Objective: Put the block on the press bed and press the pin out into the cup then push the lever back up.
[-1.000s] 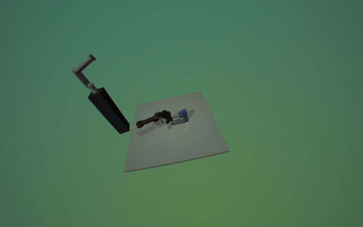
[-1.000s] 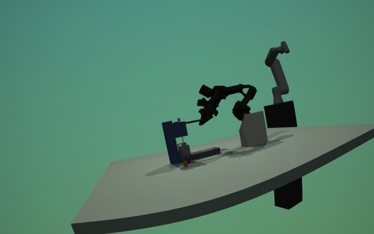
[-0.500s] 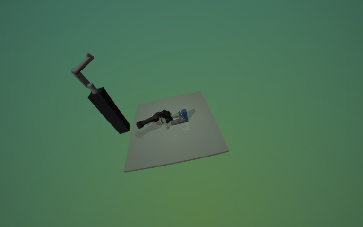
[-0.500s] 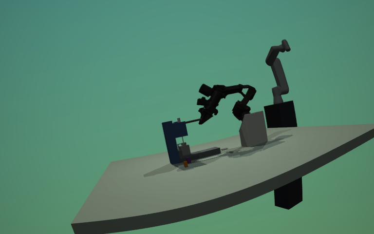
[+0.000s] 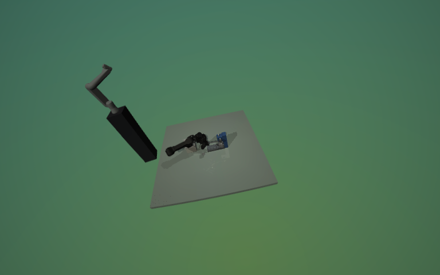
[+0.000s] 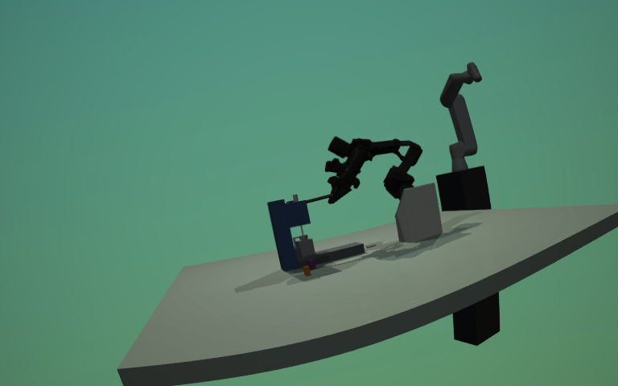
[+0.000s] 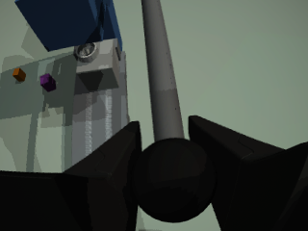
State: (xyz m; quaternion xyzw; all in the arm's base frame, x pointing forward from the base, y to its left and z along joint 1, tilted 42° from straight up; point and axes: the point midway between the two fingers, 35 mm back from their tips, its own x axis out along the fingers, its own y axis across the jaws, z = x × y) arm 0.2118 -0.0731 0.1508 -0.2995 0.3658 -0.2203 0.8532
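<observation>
2 fingers grip the lever's black knob (image 7: 174, 180).

The arm (image 5: 180, 146) (image 6: 385, 146) is black, with a wedge-fingered tool (image 5: 204, 145) (image 6: 331, 199) (image 7: 165, 127).

The blue press frame (image 6: 278, 236) (image 7: 72, 21) blocks passage beyond the pale block (image 6: 306, 247) (image 7: 98, 67), while open air lies above the low dark rail (image 6: 341, 252) (image 7: 98, 125).

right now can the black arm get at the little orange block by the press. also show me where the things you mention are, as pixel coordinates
Probably not straight away: its claw (image 6: 331, 199) (image 7: 165, 127) is shut on the lever's knob (image 7: 174, 180), so it would have to let go first. After that, the orange block (image 6: 306, 270) (image 7: 19, 74) looks open from the side away from the purple block (image 6: 311, 264) (image 7: 47, 82).
</observation>
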